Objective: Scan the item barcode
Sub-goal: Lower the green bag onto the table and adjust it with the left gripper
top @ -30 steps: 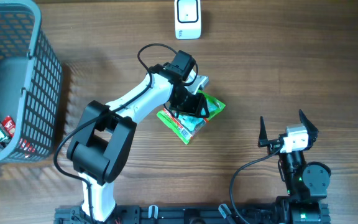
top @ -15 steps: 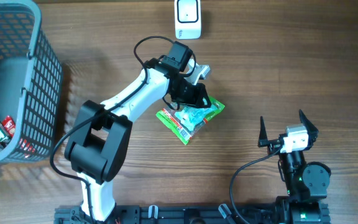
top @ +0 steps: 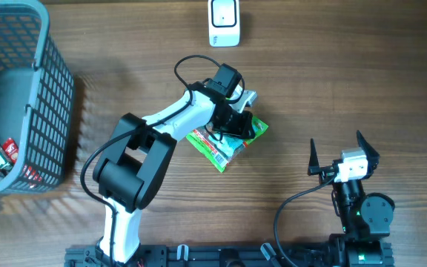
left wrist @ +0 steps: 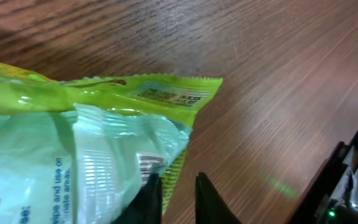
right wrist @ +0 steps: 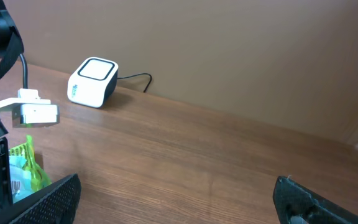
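Your scan is not done; you are at the pick-up, the first step. The packet (top: pixel 218 153) lies flat on the table (top: pixel 332 67) near the middle, and the scanner (top: pixel 224 22) stands on the far side, well apart from it. Nothing has been lifted or shown to the scanner.

Your left gripper (top: pixel 236 123) is down on the packet's far right end. In the left wrist view the left gripper (left wrist: pixel 174 186) has its jaws drawn narrow, with the packet's (left wrist: pixel 73 143) green edge running in between them. A thin gap shows there, so I cannot tell whether they have clamped the edge or only bracket it. Check the hold before you raise the arm.

A striped patch (left wrist: pixel 146 167) on the pale face, just beside the fingertips, may be the barcode; it is too blurred to be sure.

Your right gripper (top: pixel 337 152) hangs at the near right with its jaws spread wide and nothing in them, apart from everything. Its wrist view looks across bare wood to the scanner (right wrist: pixel 93 81).

What is left, as I judge it: secure the grip, lift, carry the packet to the far side, turn the code toward the scanner window and hold it there. The basket (top: pixel 50 89) at the far left holds other items and has no part in this step.
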